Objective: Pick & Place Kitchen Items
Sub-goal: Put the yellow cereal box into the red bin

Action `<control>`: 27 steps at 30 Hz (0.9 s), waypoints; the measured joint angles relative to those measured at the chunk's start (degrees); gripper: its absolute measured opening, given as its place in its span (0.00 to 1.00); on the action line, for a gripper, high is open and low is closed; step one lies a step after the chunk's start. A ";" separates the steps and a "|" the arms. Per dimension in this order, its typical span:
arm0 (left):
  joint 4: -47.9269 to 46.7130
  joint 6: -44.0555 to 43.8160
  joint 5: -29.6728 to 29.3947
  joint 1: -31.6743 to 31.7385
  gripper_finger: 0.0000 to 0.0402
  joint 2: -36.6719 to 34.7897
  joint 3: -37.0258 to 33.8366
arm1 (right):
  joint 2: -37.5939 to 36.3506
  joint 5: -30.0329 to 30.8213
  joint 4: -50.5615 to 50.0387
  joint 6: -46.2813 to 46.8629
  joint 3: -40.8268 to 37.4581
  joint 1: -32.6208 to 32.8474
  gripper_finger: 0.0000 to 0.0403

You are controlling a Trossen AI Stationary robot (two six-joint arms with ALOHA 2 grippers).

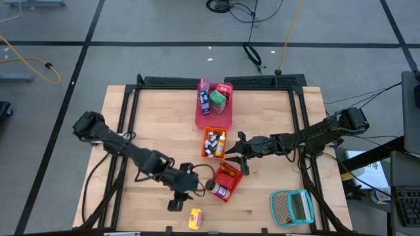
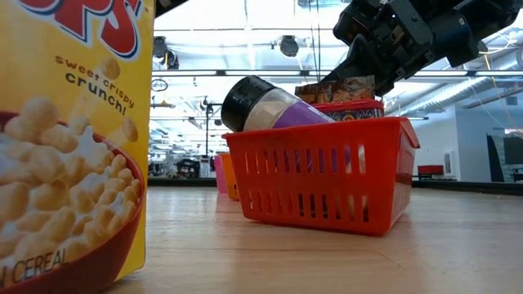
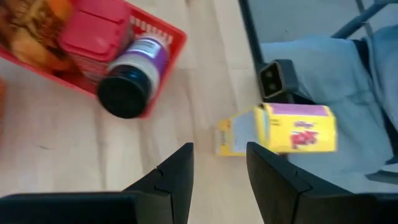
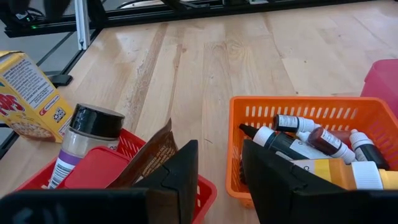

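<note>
The left gripper hangs low over the table with its fingers apart and nothing between them. At its 5 o'clock in the high view the yellow carton lies on the wood; the left wrist view shows it upright but blurred. The right gripper, jaws parted, grips nothing that can be seen and hovers beside the red basket. The right wrist view shows a brown packet there, also visible from above. The dark-lidded jar leans on the basket's rim beside the red container. At the gripper's 11 o'clock, the orange basket holds the tiny bottles. The low view is partly filled by the carton, cut off.
</note>
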 joint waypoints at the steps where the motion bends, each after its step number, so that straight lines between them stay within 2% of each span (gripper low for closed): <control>1: 0.23 -0.30 -0.03 -0.73 0.37 0.00 0.00 | 0.00 0.00 0.00 0.00 -0.01 0.00 0.29; 9: 3.54 -0.38 -3.72 -5.58 0.37 1.05 -0.09 | 0.00 0.00 0.00 0.24 -0.01 0.00 0.29; 12: 6.71 0.29 -5.00 -6.43 0.37 1.55 0.02 | 0.00 0.00 0.01 1.39 -0.01 0.00 0.29; 19: 7.15 -0.70 -6.98 -7.89 0.37 3.70 -0.07 | 0.00 0.00 0.02 1.45 -0.01 0.00 0.29; 27: 9.13 -2.57 -5.35 -7.90 0.37 7.25 -0.07 | 0.00 0.00 0.04 1.44 0.00 0.00 0.29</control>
